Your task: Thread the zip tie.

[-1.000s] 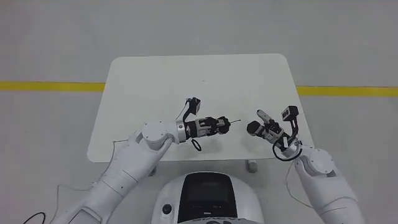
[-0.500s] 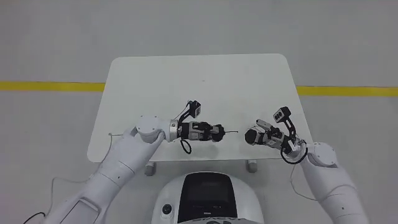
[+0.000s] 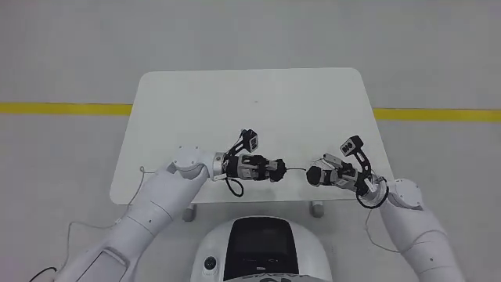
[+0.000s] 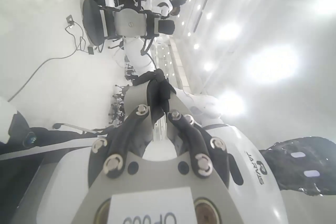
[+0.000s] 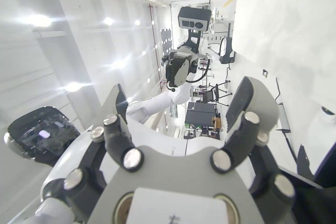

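Black and thread-thin from above, the zip tie [image 3: 291, 170] sticks out of the left pincer [image 3: 275, 170] as a short straight line aimed at the right pincer [image 3: 313, 175]. Its free tip ends right at that pincer's mouth, and whether it touches cannot be told. The tie is held in the air over the white tabletop [image 3: 235, 102], above the strip along the near edge and slightly toward the right edge from the middle.

Both forearms lie roughly level and point at each other along that near edge, so the two pincers face one another, close but apart. The left pincer is clamped tight on the tie. The right pincer is spread wide with nothing between its pads.

The left wrist view shows the grip up close. There the tie is a dark flat strip pinched between the grey fingers [image 4: 136, 99], with its end reaching past their tips. Farther off, the right pincer is seen face-on with its pads apart. The right wrist view shows its own fingers [image 5: 240, 101] spread wide, with the left pincer facing it farther off between them.
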Robot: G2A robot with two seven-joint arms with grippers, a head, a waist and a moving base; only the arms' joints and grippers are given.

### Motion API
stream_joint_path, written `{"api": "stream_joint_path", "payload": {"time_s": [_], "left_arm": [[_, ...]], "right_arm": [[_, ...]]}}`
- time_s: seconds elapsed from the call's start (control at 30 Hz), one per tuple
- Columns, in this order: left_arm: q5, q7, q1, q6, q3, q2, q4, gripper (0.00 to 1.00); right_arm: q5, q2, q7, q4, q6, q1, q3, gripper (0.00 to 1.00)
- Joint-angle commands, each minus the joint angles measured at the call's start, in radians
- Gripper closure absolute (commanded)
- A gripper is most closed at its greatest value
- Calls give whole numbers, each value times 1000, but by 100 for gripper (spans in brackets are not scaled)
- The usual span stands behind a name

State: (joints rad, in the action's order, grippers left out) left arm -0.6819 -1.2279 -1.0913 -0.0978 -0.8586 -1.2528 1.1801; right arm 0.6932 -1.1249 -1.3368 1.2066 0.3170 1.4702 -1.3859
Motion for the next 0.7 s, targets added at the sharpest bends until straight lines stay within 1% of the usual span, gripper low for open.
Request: {"api": "stream_joint_path", "payload": {"time_s": [0.0,0.03,0.1,0.27,0.33,0.37,0.43,0.5,0.6,0.67], "left_arm": [[-20,-17,13,-2,13,-5,-21,100],[-18,-19,20,-8,20,-7,-29,100],[-6,-41,31,-33,35,-10,-33,100],[-6,-41,31,-33,35,-10,-33,100],[-31,-21,19,-20,37,-12,-20,100],[-32,-20,19,-18,38,-11,-18,100],[-49,-32,17,-10,42,-11,-16,100],[-76,-54,20,-2,43,-12,-24,100],[-92,-55,27,-7,46,-14,-37,100],[-79,-43,33,-28,46,-14,-40,100]], "right_arm": [[30,-1,-39,-22,9,-12,5,0],[40,-2,-53,-30,14,-18,9,0],[44,-2,-53,-24,23,-22,21,0],[44,-2,-53,-24,23,-22,21,0],[45,-2,-48,-22,21,-21,22,0],[49,-3,-37,-12,12,-18,26,0],[59,-3,-38,-1,10,-13,26,0],[66,-1,-50,2,7,-9,23,0],[74,4,-53,21,5,-3,25,0],[74,4,-53,21,5,-3,25,0]]}}
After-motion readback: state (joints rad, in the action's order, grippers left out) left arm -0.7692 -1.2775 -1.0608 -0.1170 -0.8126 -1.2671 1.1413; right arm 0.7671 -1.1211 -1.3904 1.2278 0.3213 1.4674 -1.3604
